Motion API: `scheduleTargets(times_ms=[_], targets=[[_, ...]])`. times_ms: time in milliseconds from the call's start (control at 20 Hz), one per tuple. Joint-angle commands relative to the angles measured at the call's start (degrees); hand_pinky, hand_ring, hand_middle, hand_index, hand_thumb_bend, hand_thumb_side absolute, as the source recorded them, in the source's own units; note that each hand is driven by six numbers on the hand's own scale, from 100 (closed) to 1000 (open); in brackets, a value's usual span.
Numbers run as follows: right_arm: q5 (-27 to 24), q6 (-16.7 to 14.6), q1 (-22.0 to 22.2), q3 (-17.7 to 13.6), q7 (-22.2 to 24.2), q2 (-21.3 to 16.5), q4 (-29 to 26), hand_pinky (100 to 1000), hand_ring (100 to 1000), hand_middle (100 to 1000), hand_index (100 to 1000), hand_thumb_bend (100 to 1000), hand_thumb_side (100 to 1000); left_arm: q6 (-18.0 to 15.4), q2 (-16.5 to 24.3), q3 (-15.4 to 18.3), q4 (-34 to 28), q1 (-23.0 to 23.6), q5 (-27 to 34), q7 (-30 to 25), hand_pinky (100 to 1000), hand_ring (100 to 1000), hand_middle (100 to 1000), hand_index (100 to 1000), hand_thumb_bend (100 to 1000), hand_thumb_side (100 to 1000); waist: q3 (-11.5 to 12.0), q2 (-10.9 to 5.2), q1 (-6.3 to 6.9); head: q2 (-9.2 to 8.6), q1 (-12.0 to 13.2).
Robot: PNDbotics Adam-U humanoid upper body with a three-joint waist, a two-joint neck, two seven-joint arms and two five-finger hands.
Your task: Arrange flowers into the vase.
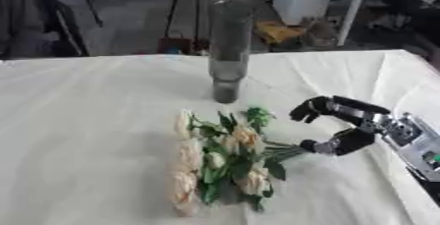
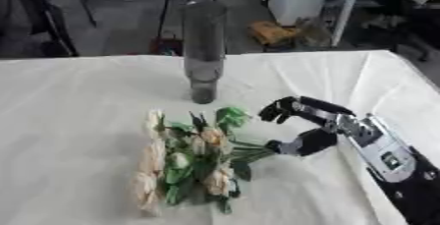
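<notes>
While lying on the white tablecloth (image 1: pixel 86 121), cream flowers (image 1: pixel 219 162) beside right hand (image 2: pixel 314 123), fingers curled apart at the stems. Behind, tall grey vase (image 1: pixel 229 52), upright. No legible writing.

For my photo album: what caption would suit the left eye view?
Robot's right hand reaches, fingers curled, for the stems of a flower bunch lying before a tall vase.

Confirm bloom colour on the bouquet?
Pale cream-peach blooms with green leaves, clearest in the left eye view.
</notes>
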Motion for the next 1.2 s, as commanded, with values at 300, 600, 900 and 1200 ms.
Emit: scheduleTargets(times_ms=[300,600,900,1200], targets=[[1.1,-0.7,-0.7,0.0,1.2,0.0,1.2,772,811,751,854,427,327,0.0,0.7,0.0,-0.8,-1.0,0.2,-0.3,749,655,705,791,608,860,0.0,-0.41,0.09,0.29,-0.1],[1.9,-1.2,-0.9,0.3,1.6,0.9,2.6,771,812,751,854,424,330,0.0,0.6,-0.1,-0.9,-1.1,0.2,-0.4,749,655,706,792,609,860,0.1,-0.33,0.35,0.26,-0.3],[2.3,-1.5,-0.9,0.3,1.7,1.6,3.6,771,811,750,854,419,331,0.0,0.4,-0.2,-1.0,-1.2,0.3,-0.5,749,656,706,792,608,859,0.4,-0.25,0.64,0.29,-0.4],[3.1,-1.8,-1.2,0.5,2.0,2.5,4.7,770,811,749,853,407,338,0.0,0.4,-0.2,-1.2,-1.3,0.3,-0.6,749,656,707,792,608,859,0.5,-0.27,0.83,0.27,-0.6]])
